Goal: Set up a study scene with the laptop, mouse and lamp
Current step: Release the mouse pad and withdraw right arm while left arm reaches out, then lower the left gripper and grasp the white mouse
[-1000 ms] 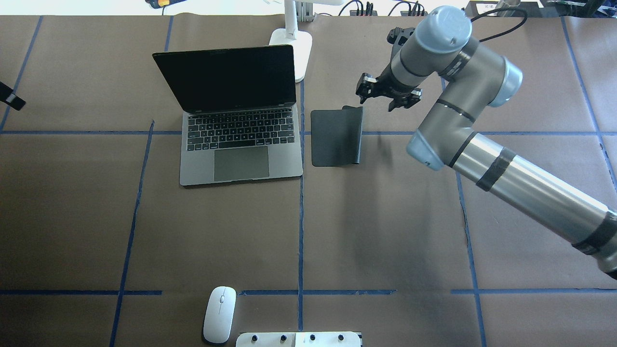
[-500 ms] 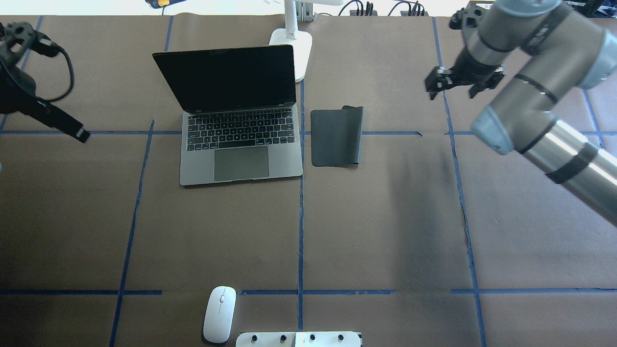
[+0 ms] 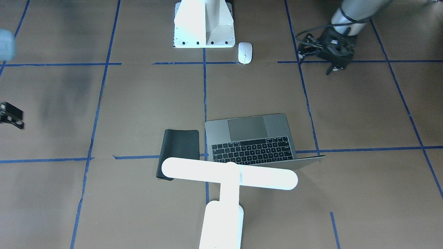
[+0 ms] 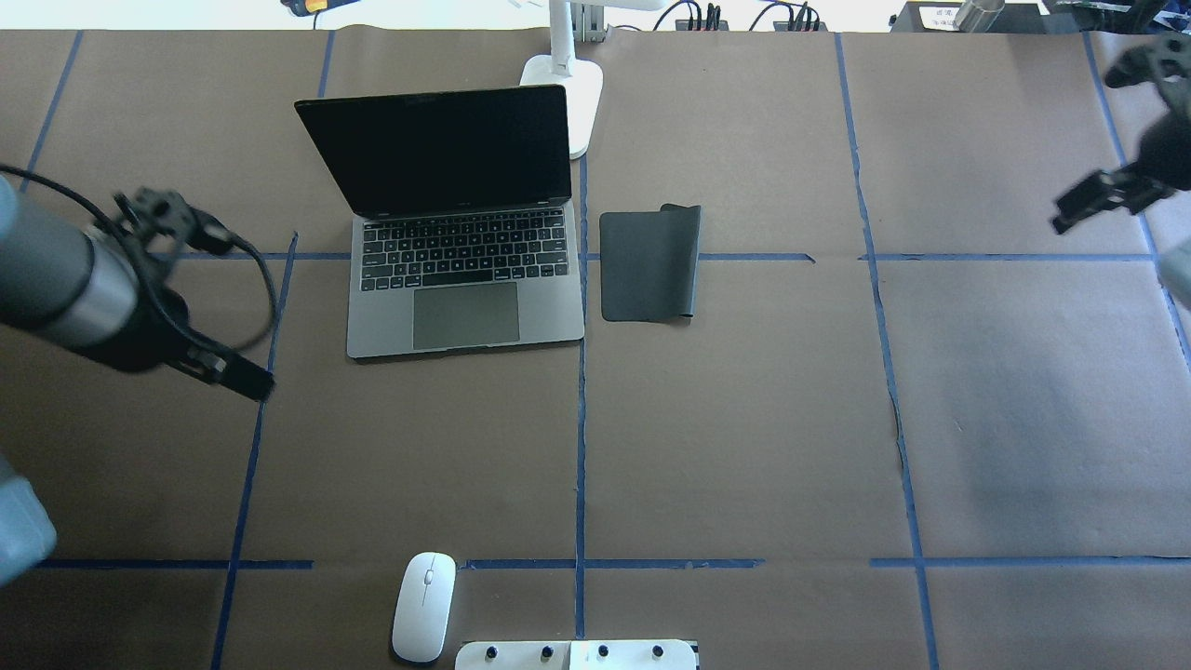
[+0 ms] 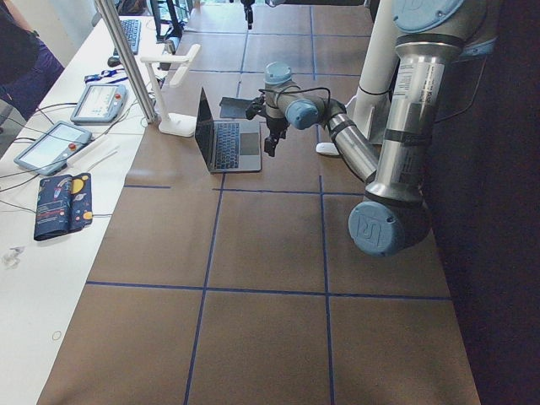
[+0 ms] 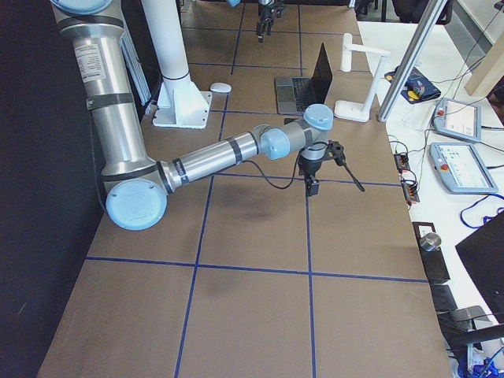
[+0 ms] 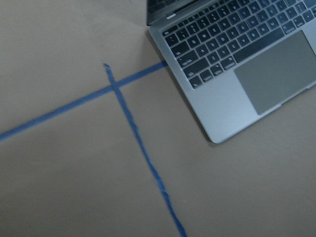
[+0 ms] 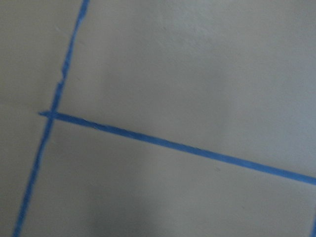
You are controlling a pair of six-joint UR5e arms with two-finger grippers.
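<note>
The laptop (image 4: 465, 244) stands open on the table with a dark screen; its front left corner shows in the left wrist view (image 7: 242, 74). The white lamp (image 3: 230, 176) stands behind it, base by the screen's far right corner (image 4: 569, 88). The white mouse (image 4: 424, 605) lies alone at the near edge, beside the pedestal. My left gripper (image 4: 228, 374) hovers left of the laptop, empty, and looks open. My right gripper (image 4: 1107, 203) is at the table's far right edge, empty, and looks open.
A flat black mat (image 4: 649, 263) lies just right of the laptop, one far corner curled. The white bolted pedestal (image 3: 204, 24) stands at the near edge next to the mouse. Blue tape lines cross the brown paper. Tablets and cables lie beyond the far edge (image 6: 457, 165).
My right arm has pulled away from the black mat to the far right edge. My left arm has swung in from the left edge to beside the laptop's front left corner.
</note>
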